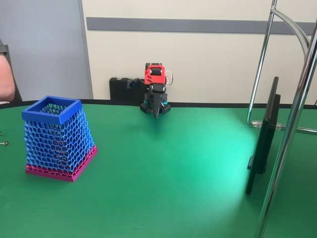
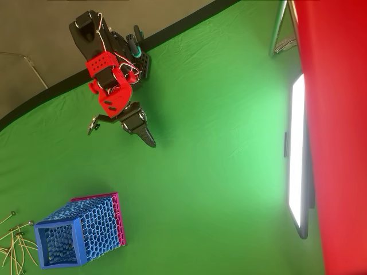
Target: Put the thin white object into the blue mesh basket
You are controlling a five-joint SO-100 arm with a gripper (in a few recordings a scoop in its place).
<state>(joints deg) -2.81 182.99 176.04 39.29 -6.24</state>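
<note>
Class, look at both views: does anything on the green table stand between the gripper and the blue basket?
Nothing visible does. The gripper hangs near the arm's base, and bare green table runs from it to the basket. The thin white sticks lie on the basket's far side, at the overhead view's left edge.

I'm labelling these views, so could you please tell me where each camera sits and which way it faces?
Fixed view: low at the table's near edge, facing the wall; arm folded at the far edge, gripper down.
Overhead view: above, looking down; arm top left, gripper, white sticks bottom left.
Shared: blue mesh basket, green table.
</note>
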